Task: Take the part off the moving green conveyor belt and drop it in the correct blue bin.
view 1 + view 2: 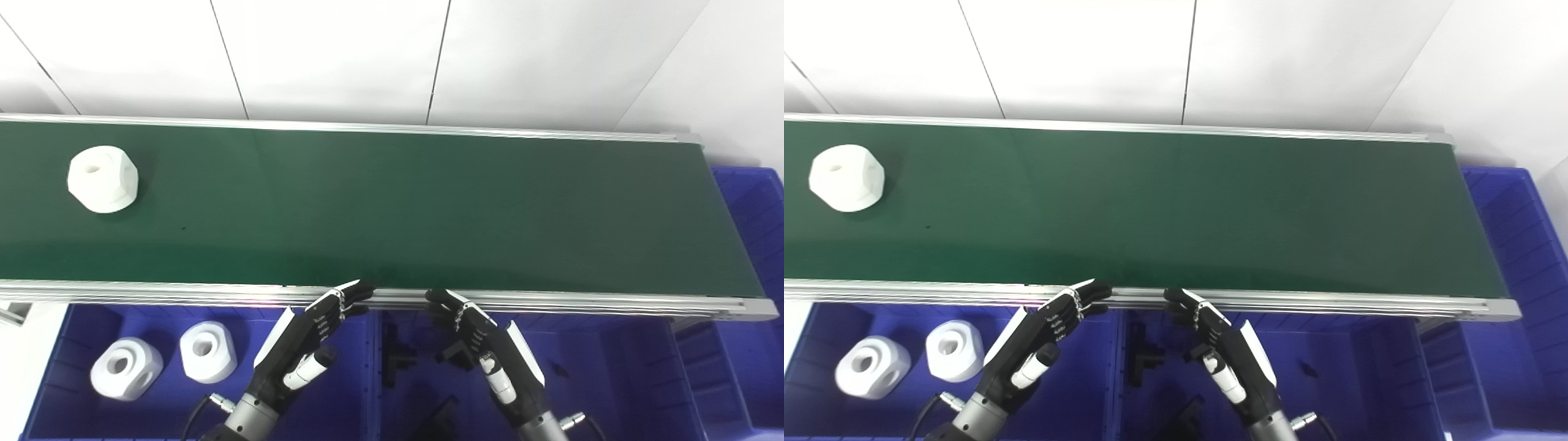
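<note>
Green belting [392,202] ran across the middle of the frame between two silver rails, and on it, at the far left, we saw one white part [102,179], a chunky faceted block with a hole in its top. It sat well apart from both of our hands.

Below the near rail [551,301] lay a row of blue bins. In the left bin [79,318], at the lower left of the frame, two more white parts rested: one [126,368] nearest the left edge and another [208,351] just beside it, each showing a round hole. The middle bin [588,349], at the bottom centre, held dark pieces [398,361] whose shapes we could not make out. A further blue bin [750,202] stood at the right end of the belt.

Our left hand [306,343] hung over the left bin, holding nothing, fingers stretched out side by side with their tips at the near rail and the thumb set apart below them. Our right hand [490,343] mirrored it over the middle bin, also holding nothing, fingers extended toward the rail and thumb spread away. The two sets of fingertips pointed toward each other with a gap between them at the bottom centre.

White wall panels [343,55] filled the top of the frame.
</note>
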Robot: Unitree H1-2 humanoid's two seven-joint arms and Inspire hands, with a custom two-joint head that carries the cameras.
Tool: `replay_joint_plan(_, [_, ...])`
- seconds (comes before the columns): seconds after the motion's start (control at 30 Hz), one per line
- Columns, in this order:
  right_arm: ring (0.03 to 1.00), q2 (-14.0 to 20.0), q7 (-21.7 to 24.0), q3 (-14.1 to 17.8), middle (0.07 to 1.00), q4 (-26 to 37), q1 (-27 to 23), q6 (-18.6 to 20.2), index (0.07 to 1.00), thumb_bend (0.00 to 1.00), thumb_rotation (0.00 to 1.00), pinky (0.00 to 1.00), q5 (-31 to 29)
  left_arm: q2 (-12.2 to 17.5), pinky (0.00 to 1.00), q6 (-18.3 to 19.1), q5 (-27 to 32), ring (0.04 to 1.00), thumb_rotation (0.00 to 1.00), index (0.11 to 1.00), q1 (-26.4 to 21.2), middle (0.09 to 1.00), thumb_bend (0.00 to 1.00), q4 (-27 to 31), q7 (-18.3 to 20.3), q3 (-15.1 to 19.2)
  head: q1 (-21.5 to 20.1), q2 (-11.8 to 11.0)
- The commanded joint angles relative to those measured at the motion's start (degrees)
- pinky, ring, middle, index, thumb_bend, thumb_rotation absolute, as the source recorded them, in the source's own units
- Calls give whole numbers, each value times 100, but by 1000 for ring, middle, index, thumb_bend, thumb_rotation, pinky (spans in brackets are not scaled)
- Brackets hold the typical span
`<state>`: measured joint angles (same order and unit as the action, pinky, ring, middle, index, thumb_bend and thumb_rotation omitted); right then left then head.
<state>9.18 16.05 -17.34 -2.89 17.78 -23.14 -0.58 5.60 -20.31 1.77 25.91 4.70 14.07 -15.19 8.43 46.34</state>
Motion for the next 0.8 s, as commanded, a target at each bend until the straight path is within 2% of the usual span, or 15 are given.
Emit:
replay_joint_plan(0.0, [839, -4, 77, -10, 865, -36, -20, -333, 844, 834, 1000, 796, -52, 5, 844, -320, 25, 893, 866, 821, -2, 887, 819, -90, 25, -27, 19, -26])
replay_joint_plan(0.03, [843, 0, 89, -2, 867, -136, -29, -354, 843, 843, 1000, 795, -67, -3, 843, -407, 4, 890, 870, 819, -29, 883, 825, -226, 27, -33, 121, -231])
replay_joint_plan(0.07, [844, 2, 99, 5, 868, -202, -36, -367, 842, 853, 1000, 791, -77, -8, 841, -470, -8, 888, 871, 818, -48, 879, 830, -318, 29, -37, 121, -231])
replay_joint_plan(0.1, [844, 7, 123, 23, 868, -296, -40, -374, 842, 856, 1000, 790, -105, -36, 841, -539, 14, 887, 872, 817, -55, 878, 831, -431, 33, -50, 227, -443])
replay_joint_plan(0.13, [842, 9, 142, 38, 866, -357, -44, -378, 842, 857, 1000, 789, -123, -57, 842, -586, 33, 885, 854, 813, -59, 875, 819, -505, 36, -59, 227, -443])
replay_joint_plan(0.17, [839, 6, 159, 62, 862, -443, -56, -378, 840, 855, 997, 789, -137, -91, 844, -614, 48, 887, 839, 812, -63, 876, 811, -593, 32, -68, 332, -639])
replay_joint_plan(0.2, [837, 0, 177, 84, 861, -500, -64, -378, 839, 853, 996, 790, -145, -114, 845, -630, 55, 888, 834, 813, -66, 878, 809, -653, 30, -72, 332, -639])
replay_joint_plan(0.23, [836, -4, 197, 109, 859, -577, -88, -378, 838, 851, 995, 790, -149, -149, 844, -644, 31, 889, 828, 814, -92, 879, 805, -752, 20, -71, 464, -831])
replay_joint_plan(0.27, [834, -9, 217, 129, 857, -629, -105, -378, 836, 848, 994, 790, -150, -173, 841, -653, 13, 888, 822, 814, -111, 880, 800, -820, 15, -68, 464, -831])
replay_joint_plan(0.47, [825, 5, 400, 286, 851, -1028, -267, -379, 835, 848, 1000, 775, -161, -288, 801, -661, -165, 863, 784, 793, -253, 863, 793, -1161, -30, -75, 946, -1404])
replay_joint_plan(0.5, [823, -1, 423, 311, 849, -1076, -282, -379, 834, 853, 1000, 771, -159, -289, 795, -661, -177, 858, 772, 789, -275, 858, 793, -1205, -24, -77, 946, -1404])
replay_joint_plan(0.53, [822, -14, 436, 340, 848, -1157, -300, -379, 833, 854, 1000, 770, -151, -293, 793, -660, -192, 856, 768, 788, -304, 856, 794, -1282, -31, -75, 988, -1568])
replay_joint_plan(0.57, [817, -25, 446, 363, 844, -1210, -312, -378, 830, 877, 1000, 764, -144, -295, 786, -660, -201, 853, 763, 784, -322, 854, 804, -1331, -37, -75, 988, -1568])
replay_joint_plan(0.67, [807, -61, 511, 425, 838, -1422, -383, -379, 823, 908, 1000, 752, -154, -311, 760, -660, -249, 836, 761, 776, -410, 846, 811, -1543, -99, -71, 1040, -1877])
replay_joint_plan(0.77, [807, -99, 564, 483, 835, -1566, -440, -379, 817, 896, 996, 750, -165, -312, 734, -661, -335, 815, 766, 764, -490, 835, 828, -1687, -198, -95, 1085, -2004])
